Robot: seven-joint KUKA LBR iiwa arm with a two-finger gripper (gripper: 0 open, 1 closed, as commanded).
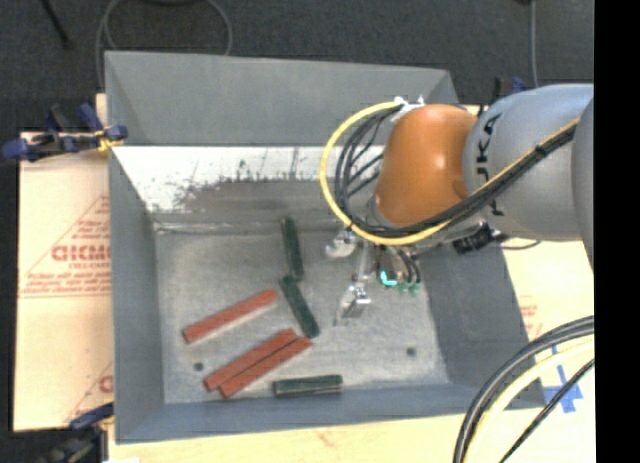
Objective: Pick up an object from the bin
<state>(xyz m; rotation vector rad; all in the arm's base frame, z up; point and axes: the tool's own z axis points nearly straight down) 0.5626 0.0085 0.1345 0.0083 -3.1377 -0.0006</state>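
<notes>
My gripper (346, 273) hangs over the bin floor right of centre, below the orange wrist cover. Its two metal fingertips (352, 300) stand apart, so it is open, with only bare floor between them. Just to its left lie two dark green bars. One (291, 248) runs nearly straight toward the back wall. The other (299, 308) slants down to the right, and its lower end lies close to the nearer fingertip without touching it.
A red-brown bar (230, 316) lies left of the green ones. Two more red-brown bars (258, 361) lie side by side near the front. A third dark green bar (308, 385) rests along the front wall. The arm covers the bin's right side.
</notes>
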